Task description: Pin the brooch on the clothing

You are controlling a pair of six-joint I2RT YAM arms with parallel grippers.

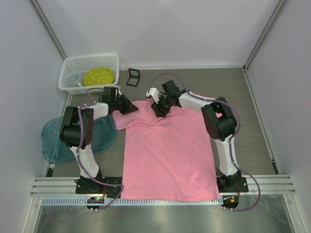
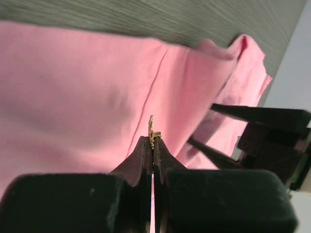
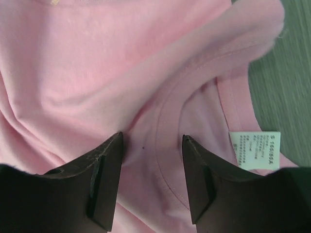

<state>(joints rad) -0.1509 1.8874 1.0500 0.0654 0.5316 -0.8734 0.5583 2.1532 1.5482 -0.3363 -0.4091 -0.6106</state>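
Note:
The pink T-shirt lies flat on the table with its collar at the far end. My left gripper is at the shirt's left shoulder. In the left wrist view it is shut on the tiny gold brooch, which sticks up from the fingertips just above the pink cloth. My right gripper is at the collar. In the right wrist view it is open, its jaws astride the neck seam, with the white label to the right. Its fingers show in the left wrist view.
A white basket with a yellow-green plate and a cup stands at the back left. A small black square box lies beside it. A teal tray lies at the left under the left arm.

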